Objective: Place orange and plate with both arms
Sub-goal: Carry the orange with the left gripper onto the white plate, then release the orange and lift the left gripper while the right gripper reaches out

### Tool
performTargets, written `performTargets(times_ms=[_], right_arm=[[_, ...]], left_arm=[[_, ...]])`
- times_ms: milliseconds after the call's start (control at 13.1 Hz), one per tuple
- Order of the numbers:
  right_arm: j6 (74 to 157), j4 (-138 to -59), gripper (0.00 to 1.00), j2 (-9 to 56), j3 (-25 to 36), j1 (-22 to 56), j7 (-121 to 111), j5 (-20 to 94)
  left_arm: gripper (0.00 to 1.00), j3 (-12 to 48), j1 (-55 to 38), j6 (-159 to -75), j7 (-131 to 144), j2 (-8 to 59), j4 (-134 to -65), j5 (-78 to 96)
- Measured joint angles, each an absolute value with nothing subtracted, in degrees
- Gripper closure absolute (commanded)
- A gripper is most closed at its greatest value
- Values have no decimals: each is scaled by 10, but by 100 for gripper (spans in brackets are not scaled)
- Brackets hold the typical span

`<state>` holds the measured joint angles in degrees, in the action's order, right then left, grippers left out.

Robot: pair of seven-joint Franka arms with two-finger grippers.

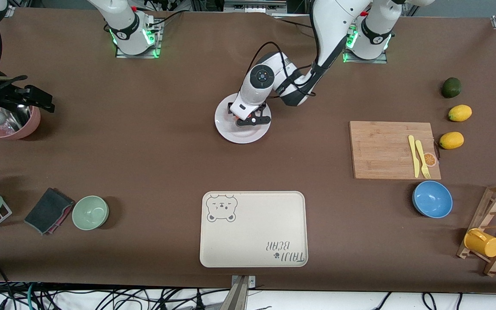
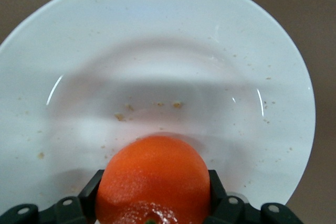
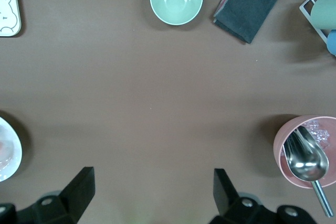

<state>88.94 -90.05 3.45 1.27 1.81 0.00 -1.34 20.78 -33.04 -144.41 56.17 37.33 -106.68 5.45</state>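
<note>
The white plate (image 1: 240, 134) (image 2: 157, 51) lies on the brown table, mid-table near the arm bases. My left gripper (image 1: 251, 120) (image 2: 156, 183) is low over the plate, shut on the orange (image 2: 152, 177), with a black finger pressed against each side of it. Whether the orange touches the plate I cannot tell. In the front view the hand hides nearly all of the orange. My right gripper (image 1: 43, 100) (image 3: 155, 179) waits high over the right arm's end of the table, open and empty.
A cream bear-printed tray (image 1: 252, 228) lies near the front edge. Toward the right arm's end are a pale green bowl (image 1: 90, 212), a dark cloth (image 1: 48, 210) and a pink bowl with a metal scoop (image 3: 307, 156). Toward the left arm's end are a cutting board (image 1: 381, 148), a blue bowl (image 1: 432, 199) and lemons (image 1: 460, 113).
</note>
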Motion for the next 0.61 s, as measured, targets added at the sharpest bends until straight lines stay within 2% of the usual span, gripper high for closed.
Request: performTargets(times_ms=[381,609], right_arm=[[889,-901,0,35,-1,19,0,-13],[888,-902,0,43,-8,22,-2,-13]], left_arm=[[0,200,-318,-1434,565,357,-1056,54],[0,197,-268,-1332,566,286,-1045,54]])
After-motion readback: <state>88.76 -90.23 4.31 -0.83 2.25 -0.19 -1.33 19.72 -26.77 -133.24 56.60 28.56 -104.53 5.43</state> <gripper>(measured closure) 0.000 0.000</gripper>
